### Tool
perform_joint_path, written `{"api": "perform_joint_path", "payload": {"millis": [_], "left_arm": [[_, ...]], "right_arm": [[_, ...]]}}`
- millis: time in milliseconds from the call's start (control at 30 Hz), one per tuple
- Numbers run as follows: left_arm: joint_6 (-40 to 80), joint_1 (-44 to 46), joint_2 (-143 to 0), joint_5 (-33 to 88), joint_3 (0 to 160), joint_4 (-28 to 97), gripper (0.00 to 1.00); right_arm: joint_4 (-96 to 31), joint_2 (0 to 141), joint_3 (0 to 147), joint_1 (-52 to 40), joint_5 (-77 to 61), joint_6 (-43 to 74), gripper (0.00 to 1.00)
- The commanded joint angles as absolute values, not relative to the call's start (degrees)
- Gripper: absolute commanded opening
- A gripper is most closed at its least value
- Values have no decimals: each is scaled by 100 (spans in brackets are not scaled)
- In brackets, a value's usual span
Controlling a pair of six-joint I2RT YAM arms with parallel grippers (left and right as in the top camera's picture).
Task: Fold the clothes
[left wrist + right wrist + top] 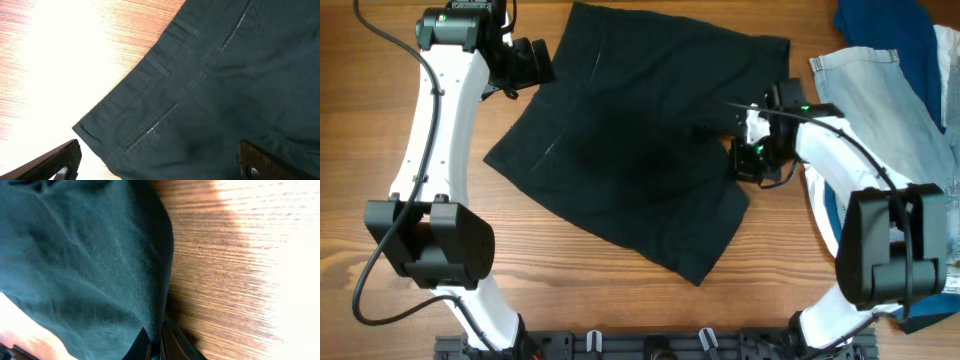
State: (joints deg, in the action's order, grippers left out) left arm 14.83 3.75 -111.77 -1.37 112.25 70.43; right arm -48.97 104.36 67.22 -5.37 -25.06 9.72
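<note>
The black shorts [620,150] lie spread on the wooden table, with the waistband toward the upper left. My left gripper [538,65] is open at the shorts' upper left edge. In the left wrist view its fingers [160,165] hover well above the shorts. My right gripper [732,140] is at the right edge of the shorts. In the right wrist view its fingers [157,347] are pinched shut on the edge of the black fabric [90,255].
A pale blue denim garment [880,90] and a dark blue cloth [885,25] lie at the right, close behind my right arm. Bare wooden table [380,120] shows left of the shorts and along the front.
</note>
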Motion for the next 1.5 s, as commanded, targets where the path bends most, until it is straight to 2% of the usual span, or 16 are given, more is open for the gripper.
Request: {"api": "perform_joint_path", "payload": {"millis": [0,67,300,400,500,567,900,1000,1100,1267,1467], "left_arm": [[1391,401,-11255,-43,11229,7054,100],[1391,401,-11255,-43,11229,7050,100],[1389,401,-11255,-45,11229,7050,100],[1389,401,-11255,-45,11229,7050,100],[1389,401,-11255,-47,11229,7050,100],[1389,401,-11255,-47,11229,7050,100],[1387,401,-11255,-47,11229,7043,100],[1387,401,-11255,-47,11229,7043,100],[1387,401,-11255,-47,11229,7035,100],[1389,401,-11255,-47,11229,7006,100],[1389,401,-11255,-45,11229,7011,100]], "right_arm": [[-5135,10274,7076,-742,-2486,746,4],[-5216,10274,7172,-963,-2484,768,4],[-5072,10274,7225,-2700,-2018,1535,6],[-4939,10274,7225,-3275,-1990,1747,37],[-4888,10274,7225,-3444,-1990,1822,46],[-4875,10274,7225,-3417,-1992,1820,50],[-5133,9854,7776,-2845,-2381,1452,57],[-5266,9603,7773,-2604,-1981,1579,60],[-5531,9531,7747,-2211,-1234,1824,66],[-5387,9821,7393,-1732,-1201,1793,66],[-5085,10215,6969,-1721,-1896,1643,65]]}}
